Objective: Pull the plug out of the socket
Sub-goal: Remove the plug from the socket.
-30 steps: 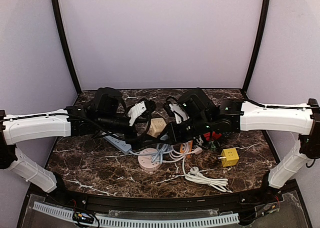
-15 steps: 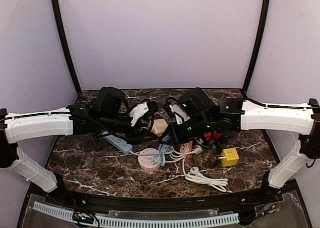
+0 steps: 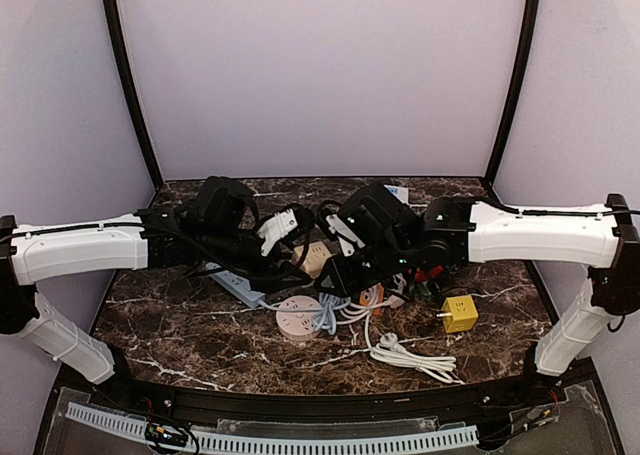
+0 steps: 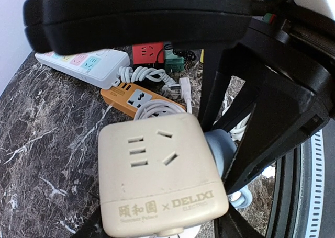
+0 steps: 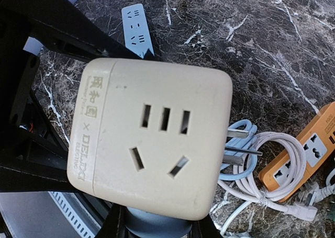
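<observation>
At centre | left pincer now clamped on cube socket | right pincer grips plug

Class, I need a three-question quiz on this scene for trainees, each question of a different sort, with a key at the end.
1. Pick one: the cube clamped in the left gripper is A) beige, B) black, C) green.
2. True or false: the right gripper holds the yellow adapter.
3. Fill in: the brand word in Latin letters printed on the cube is ___.

Key: 1 A; 2 false, as it lies alone on the table; 3 DELIXI.
</observation>
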Controlling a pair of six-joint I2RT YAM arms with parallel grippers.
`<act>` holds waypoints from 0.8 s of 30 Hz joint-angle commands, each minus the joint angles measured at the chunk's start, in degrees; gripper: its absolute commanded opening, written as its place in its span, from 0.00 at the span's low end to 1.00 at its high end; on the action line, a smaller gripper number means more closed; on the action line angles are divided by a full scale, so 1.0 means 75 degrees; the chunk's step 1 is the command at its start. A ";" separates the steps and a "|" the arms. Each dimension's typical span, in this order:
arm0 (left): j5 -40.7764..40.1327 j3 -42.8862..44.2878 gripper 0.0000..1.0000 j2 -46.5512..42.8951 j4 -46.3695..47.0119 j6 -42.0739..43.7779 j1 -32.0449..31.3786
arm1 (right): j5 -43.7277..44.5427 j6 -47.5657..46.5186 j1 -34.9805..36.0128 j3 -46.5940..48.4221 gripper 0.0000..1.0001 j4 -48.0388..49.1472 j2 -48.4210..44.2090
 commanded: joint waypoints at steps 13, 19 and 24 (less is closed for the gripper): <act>-0.0341 -0.0752 0.01 -0.0505 0.0962 -0.0556 0.0123 | 0.0938 0.2814 -0.0239 -0.0633 0.00 0.1261 -0.0570; -0.0557 -0.0907 0.01 -0.0670 0.1125 -0.0509 -0.0002 | 0.1057 0.3030 -0.0496 -0.0623 0.00 0.1292 -0.0438; -0.0737 -0.0789 0.01 -0.0565 0.0984 -0.0540 0.0009 | 0.0867 0.2215 -0.0402 -0.0686 0.00 0.1860 -0.0485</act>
